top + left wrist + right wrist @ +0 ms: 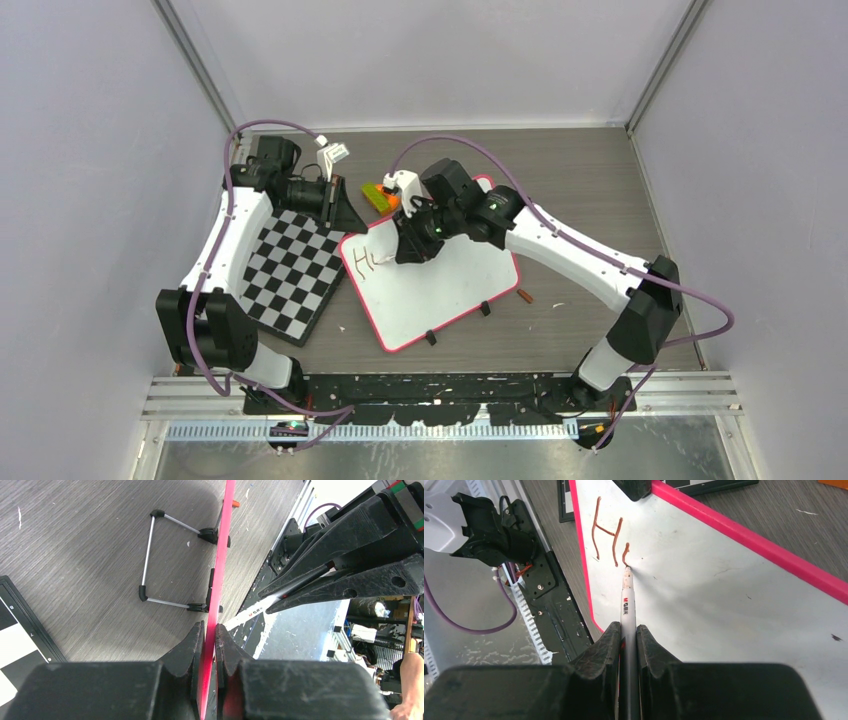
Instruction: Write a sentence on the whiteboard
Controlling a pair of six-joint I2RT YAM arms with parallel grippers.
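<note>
One letter, an "H", and the first short stroke of a second make up the sentence [606, 537], written in reddish-brown at the upper left of the right wrist view. It sits near one corner of the whiteboard [450, 285], which lies askew at the middle of the top view, just beside the checkerboard [290, 270]. The marker [627, 600] has its tip on the white surface at the foot of that short stroke, and the right gripper [628, 630] is pinched tight around its barrel. The left gripper [209, 632] is clamped narrow on the board's pink rim, at the corner nearest the lettering. Most of the writing is not yet done. The main risk, as I judge it, is the board: its thin rim could slide in the left jaws under the pen's pressure and bend or smear a stroke. The marker could also twist in its grip, lifting the tip and breaking the line.
</note>
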